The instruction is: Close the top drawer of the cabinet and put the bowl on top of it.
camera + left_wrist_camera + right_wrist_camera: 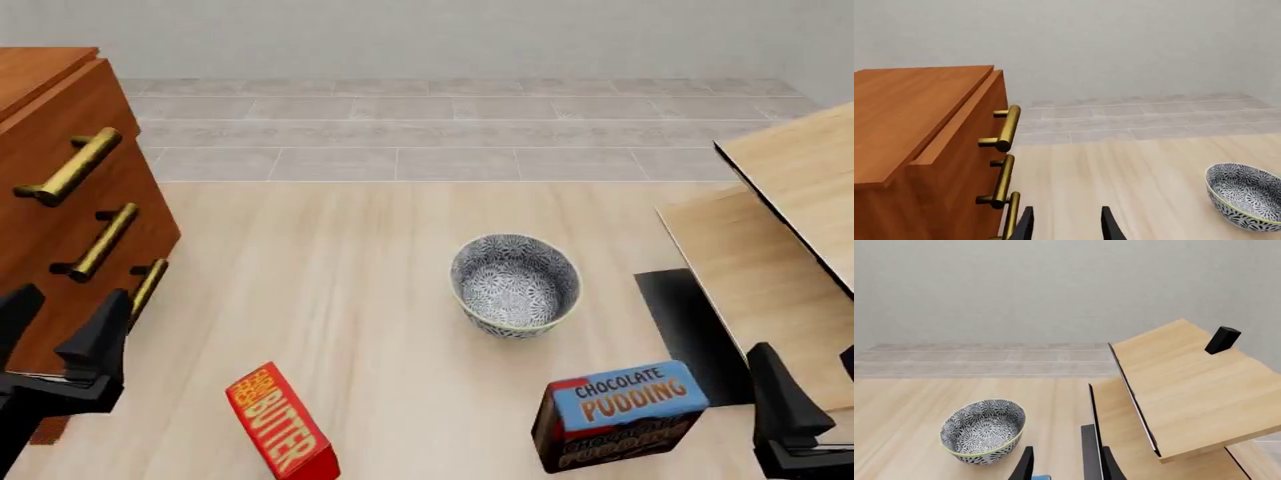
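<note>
The bowl (515, 283) is seen upright on the pale wooden worktop (360, 300), near its middle in the front view, with nothing inside it and no tool touching it. The left tool (54, 335) is found at the lower left of that view, just in front of the cabinet (54, 180), well apart from the bowl, which lies ahead of it and off to its right; its two dark fingers are spread with a clear gap between them and nothing is held. In the left wrist view the top drawer (954, 130) is shown protruding a little beyond the cabinet's top panel, with its brass bar handle (1007, 129) above the two like handles below. The right tool (801, 420) is placed at the lower right edge of the front view, the bowl lying ahead of it and to its left; only one of its fingers is clear there, but in the right wrist view the fingers (1025, 466) are seen parted and empty. A chocolate pudding box (621, 415) stands between the bowl and the right tool, a red butter box (283, 422) lies nearer the left tool, and pale light-wood furniture (787, 230) is set to the right.
</note>
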`<state>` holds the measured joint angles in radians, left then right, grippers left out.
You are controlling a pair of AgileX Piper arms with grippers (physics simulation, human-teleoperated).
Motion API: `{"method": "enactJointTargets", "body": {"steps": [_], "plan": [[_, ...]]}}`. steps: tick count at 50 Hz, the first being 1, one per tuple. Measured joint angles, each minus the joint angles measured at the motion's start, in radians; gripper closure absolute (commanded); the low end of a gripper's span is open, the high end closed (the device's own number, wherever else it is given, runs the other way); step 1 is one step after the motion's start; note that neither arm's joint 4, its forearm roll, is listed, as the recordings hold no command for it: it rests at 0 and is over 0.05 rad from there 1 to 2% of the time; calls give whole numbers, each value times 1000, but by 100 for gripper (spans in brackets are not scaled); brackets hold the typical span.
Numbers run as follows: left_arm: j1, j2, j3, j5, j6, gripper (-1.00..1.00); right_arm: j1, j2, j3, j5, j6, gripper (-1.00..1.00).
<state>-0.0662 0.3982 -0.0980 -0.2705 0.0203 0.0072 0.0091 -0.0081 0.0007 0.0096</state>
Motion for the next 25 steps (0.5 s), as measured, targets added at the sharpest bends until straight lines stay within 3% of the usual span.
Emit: {"method": "enactJointTargets", "body": {"steps": [25], "plan": [[-17,328,-113,-200,13,-100,-1,1,0,-4,3,-100]]}}
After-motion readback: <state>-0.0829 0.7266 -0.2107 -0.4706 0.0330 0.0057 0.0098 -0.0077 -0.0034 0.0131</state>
